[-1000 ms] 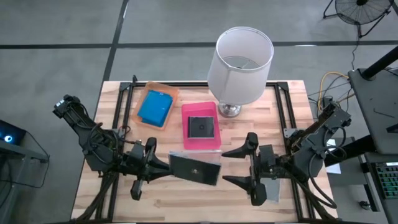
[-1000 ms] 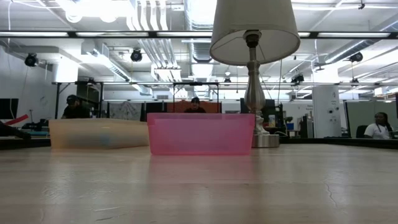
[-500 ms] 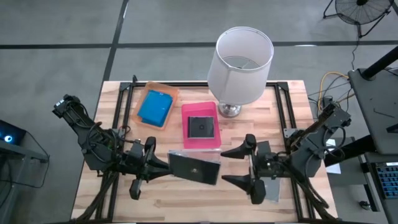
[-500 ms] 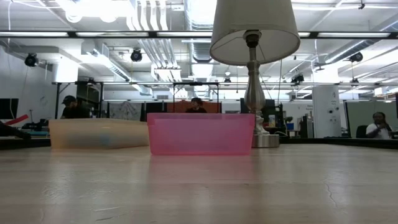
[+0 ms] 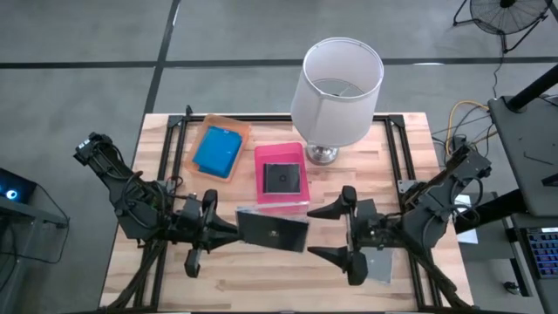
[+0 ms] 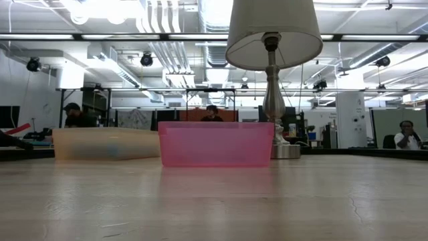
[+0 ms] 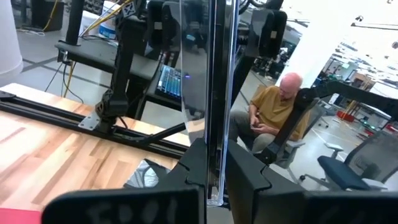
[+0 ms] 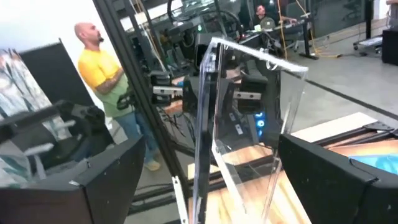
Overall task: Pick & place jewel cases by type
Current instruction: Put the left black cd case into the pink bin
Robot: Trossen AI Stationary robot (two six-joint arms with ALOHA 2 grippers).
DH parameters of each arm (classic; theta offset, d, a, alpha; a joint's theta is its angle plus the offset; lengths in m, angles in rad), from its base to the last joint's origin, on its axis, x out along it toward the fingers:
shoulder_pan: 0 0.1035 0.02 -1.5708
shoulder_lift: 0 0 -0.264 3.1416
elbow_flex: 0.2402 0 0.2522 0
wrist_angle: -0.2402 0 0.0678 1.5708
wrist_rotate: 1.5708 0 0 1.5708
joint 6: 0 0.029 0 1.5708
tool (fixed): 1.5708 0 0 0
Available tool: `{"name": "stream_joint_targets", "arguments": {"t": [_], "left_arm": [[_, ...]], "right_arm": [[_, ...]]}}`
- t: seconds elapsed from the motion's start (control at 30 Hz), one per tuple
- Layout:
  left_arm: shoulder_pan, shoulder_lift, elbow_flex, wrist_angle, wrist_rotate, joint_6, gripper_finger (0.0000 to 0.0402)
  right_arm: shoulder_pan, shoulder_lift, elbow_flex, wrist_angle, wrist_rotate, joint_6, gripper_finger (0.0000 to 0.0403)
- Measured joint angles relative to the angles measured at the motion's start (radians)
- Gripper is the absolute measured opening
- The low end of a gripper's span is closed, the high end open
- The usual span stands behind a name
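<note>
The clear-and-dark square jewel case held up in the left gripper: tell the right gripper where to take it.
Grip the free edge of the clear-and-dark square jewel case facing the right gripper, coming in level from the right. The left gripper pinches the opposite edge, and the open right fingers already face that edge.

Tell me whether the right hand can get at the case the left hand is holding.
Probably yes: the right hand is open, facing the dark case held by the shut left hand, with nothing between them.

Apart from faint lettering on a left gripper finger, no legible text, label, brand, number or sign appeared on any object in the four camera views.
</note>
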Motion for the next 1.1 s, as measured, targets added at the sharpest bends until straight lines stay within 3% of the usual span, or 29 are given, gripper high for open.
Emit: {"name": "stream_joint_targets", "arguments": {"t": [1.1], "left_arm": [[0.005, 0.003, -0.002, 0.002, 0.064, 0.008, 0.0007]], "right_arm": [[-0.067, 0.026, 0.000, -0.050, -0.011, 0.018, 0.0361]]}}
